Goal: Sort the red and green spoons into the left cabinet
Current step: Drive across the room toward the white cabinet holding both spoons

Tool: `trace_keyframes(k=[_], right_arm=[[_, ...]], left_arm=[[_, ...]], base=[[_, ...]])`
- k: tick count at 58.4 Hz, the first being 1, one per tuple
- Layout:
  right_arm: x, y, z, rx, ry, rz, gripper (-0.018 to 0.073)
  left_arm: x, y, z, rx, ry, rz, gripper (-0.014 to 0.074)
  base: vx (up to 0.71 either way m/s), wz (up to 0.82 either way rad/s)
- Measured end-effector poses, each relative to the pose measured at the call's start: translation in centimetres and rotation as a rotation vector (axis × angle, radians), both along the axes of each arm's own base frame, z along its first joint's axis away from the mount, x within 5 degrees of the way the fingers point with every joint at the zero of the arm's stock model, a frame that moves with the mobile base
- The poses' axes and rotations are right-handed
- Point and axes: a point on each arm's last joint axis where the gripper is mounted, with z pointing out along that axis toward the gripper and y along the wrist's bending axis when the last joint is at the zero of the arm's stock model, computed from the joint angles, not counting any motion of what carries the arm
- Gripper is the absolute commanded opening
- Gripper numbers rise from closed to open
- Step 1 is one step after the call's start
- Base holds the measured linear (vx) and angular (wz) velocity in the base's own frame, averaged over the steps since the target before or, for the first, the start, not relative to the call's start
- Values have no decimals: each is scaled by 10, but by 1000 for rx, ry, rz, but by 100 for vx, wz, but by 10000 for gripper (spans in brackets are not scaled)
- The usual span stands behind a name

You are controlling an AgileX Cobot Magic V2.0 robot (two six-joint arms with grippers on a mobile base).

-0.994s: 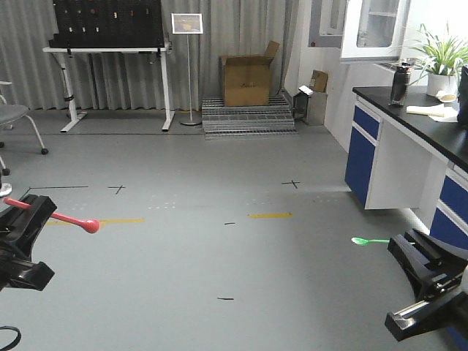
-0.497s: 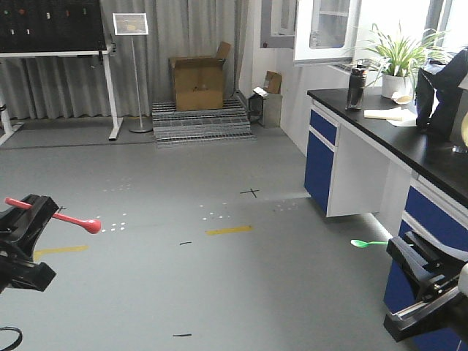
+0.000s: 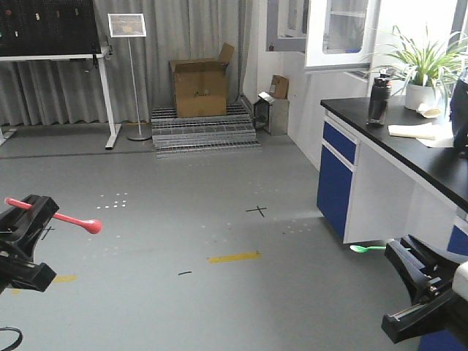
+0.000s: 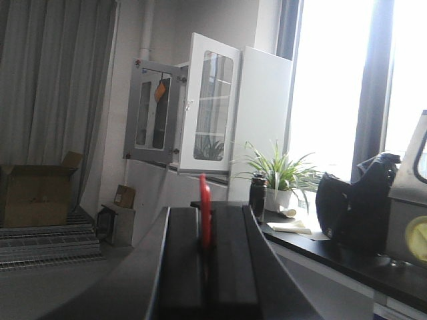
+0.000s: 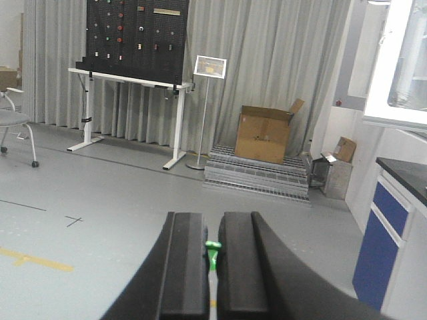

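Spoons are both in hand. The left tool point(image 3: 40, 212) is clamped on the red spoon point(image 3: 73, 219), whose bowl sticks out past the tool's tip toward the robot's right. The right tool point(image 3: 398, 256) is clamped on the green spoon point(image 3: 365, 248), bowl jutting ahead and to the left of its tip. Both long axes lie near level. The wall cabinet point(image 3: 344, 33), glass doors open, hangs ahead, above and rightward of both tools, over the far end of the dark counter point(image 3: 417, 157). The right tool is nearer to it and the left is well apart. Carrying looks to be the step in hand. Delivery will likely need a closer approach and a raised tool, bowl first.
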Motion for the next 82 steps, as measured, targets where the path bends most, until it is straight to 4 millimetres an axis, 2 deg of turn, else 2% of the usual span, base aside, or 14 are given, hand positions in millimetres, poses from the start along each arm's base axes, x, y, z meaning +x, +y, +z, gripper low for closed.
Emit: trace_keyframes(k=[82], right_arm=[[0,0,-1,-1,2,1,-9]], left_arm=[[0,0,0,0,1,0,-7]], base=[[54,9]])
